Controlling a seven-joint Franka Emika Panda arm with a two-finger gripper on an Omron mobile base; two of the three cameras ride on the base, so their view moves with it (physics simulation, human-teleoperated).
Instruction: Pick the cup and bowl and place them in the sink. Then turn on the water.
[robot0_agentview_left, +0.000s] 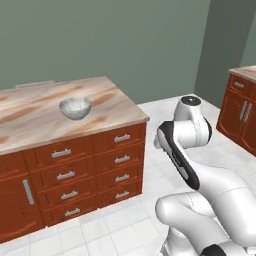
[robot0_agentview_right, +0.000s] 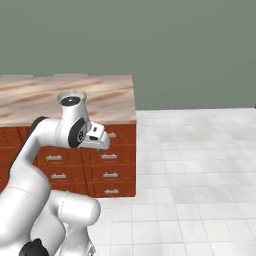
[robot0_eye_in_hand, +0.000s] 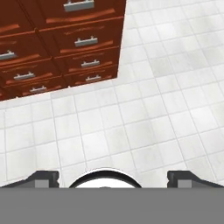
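Both fingers (robot0_eye_in_hand: 42, 178) wide apart, empty.

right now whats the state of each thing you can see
bowl: upright on the counter, not held, looks empty
drawers: all shut
cabinet door: shut
hand: open, holding nothing, pointing down at the floor beside the drawers

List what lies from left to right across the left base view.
Bowl on the marbled counter → drawer fronts → robot arm → second red-brown cabinet at the right edge.
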